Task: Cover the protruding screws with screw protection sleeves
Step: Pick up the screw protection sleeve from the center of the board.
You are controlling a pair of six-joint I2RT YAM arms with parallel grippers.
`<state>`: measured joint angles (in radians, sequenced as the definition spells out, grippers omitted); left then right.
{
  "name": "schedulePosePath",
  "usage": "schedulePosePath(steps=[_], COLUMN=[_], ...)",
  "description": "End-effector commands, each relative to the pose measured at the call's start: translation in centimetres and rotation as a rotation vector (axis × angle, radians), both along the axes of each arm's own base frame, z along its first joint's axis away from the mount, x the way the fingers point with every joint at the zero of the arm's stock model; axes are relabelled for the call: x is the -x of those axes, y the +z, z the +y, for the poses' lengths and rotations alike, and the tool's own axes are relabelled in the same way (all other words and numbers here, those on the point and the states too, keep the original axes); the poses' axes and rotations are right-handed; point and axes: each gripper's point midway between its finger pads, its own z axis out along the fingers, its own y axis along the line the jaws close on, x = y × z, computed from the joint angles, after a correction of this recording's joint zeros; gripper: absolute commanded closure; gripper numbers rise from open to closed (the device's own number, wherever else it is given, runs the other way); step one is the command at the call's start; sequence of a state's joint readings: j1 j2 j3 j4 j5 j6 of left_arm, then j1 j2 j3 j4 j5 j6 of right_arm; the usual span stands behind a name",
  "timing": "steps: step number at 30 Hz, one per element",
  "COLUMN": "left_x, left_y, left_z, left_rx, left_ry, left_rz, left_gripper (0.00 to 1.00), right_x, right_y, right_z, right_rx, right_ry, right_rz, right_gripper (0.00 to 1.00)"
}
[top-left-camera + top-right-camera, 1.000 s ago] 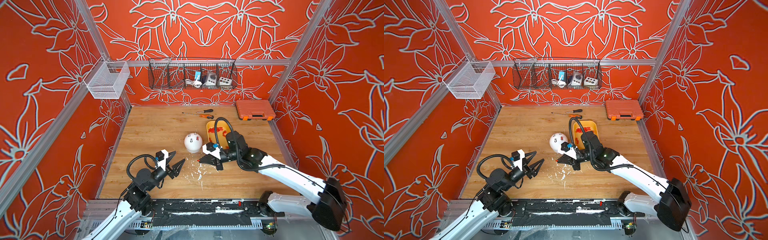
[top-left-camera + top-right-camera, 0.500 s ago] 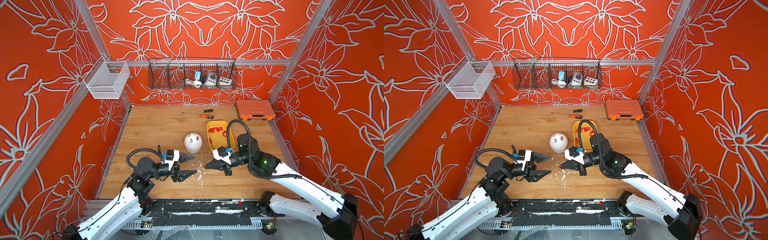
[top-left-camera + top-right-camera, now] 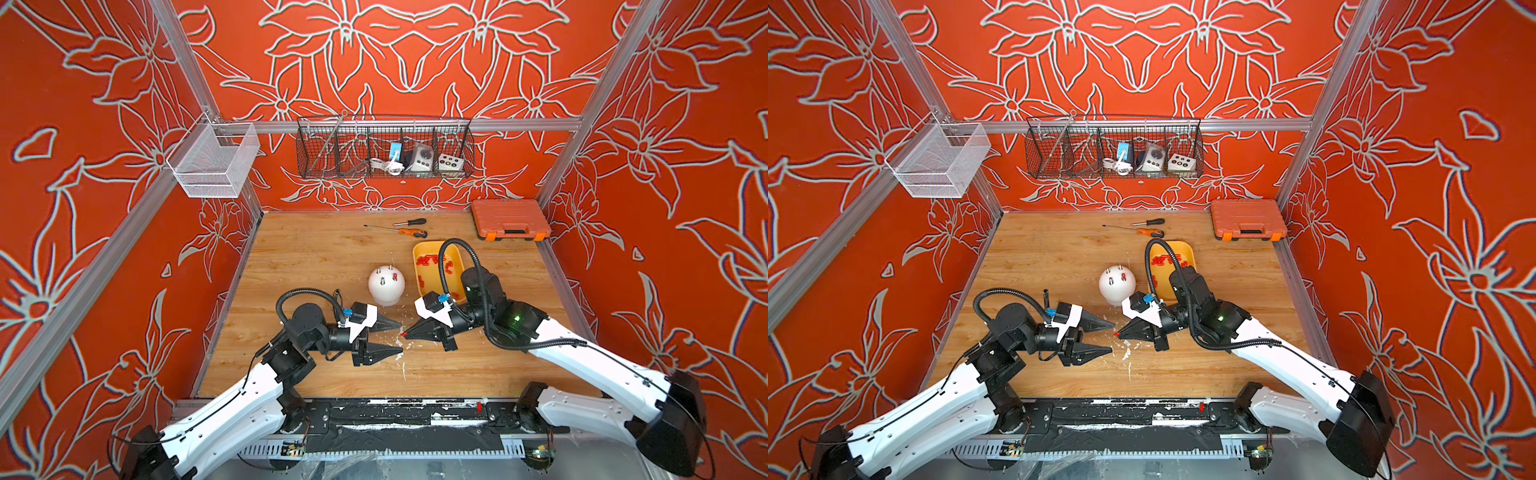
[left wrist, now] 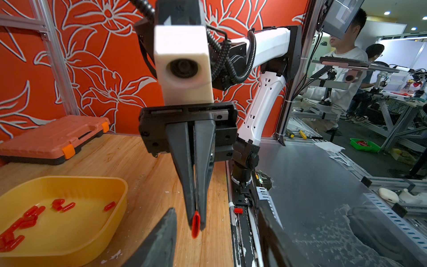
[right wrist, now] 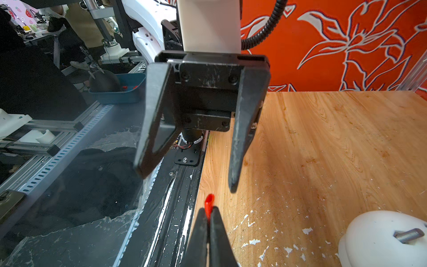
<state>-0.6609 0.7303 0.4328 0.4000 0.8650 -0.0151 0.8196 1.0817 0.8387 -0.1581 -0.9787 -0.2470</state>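
Left wrist view catches the right gripper [image 4: 196,217] clamped tight on a single red screw protection sleeve [image 4: 195,227], the cap's end poking out past the tips. Facing it, the left gripper [image 3: 400,338] stands with jaws moderately apart and empty, its mouth about level with the cap. Both tools are poised above the worktop [image 3: 324,257], between its middle and its front edge. Behind them, about mid-worktop, sits the white dome [image 3: 386,289] with its protruding screws [image 3: 379,272]; one pin appears to wear red already, the others show bare. Spare sleeves [image 3: 428,261] lie in the yellow tray [image 3: 417,270] just beside the dome, toward the right edge. A hand-over looks to be under way, and it is delicate. Should the right jaws let go before the left ones bite, the cap would likely drop among the white flecks on the wood. A slight misalignment could knock the two pairs of tips together or flick the cap away. Squeezed flat, the soft tube may also resist sliding over a pin.
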Motion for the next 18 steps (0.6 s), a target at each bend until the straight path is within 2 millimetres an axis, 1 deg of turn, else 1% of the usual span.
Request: schedulePosePath(steps=[1, 9, 16, 18], left_x=[-0.2, -0.9, -1.4, -1.5], left_y=[0.6, 0.1, -0.4, -0.6], left_z=[-0.2, -0.2, -0.3, -0.4], left_rx=[-0.004, -0.020, -0.039, -0.045], left_ry=[0.004, 0.041, 0.059, 0.057], left_rz=[-0.030, -0.026, -0.012, -0.009], left_gripper=[0.47, 0.60, 0.64, 0.72], right_x=[0.5, 0.7, 0.7, 0.7], right_y=[1.6, 1.5, 1.4, 1.3], right_z=[0.0, 0.1, 0.2, 0.3], right_rx=[-0.036, -0.027, -0.025, -0.023], right_ry=[0.025, 0.029, 0.034, 0.033], right_rz=[-0.026, -0.023, -0.026, -0.025], right_gripper=[1.00, 1.00, 1.00, 1.00])
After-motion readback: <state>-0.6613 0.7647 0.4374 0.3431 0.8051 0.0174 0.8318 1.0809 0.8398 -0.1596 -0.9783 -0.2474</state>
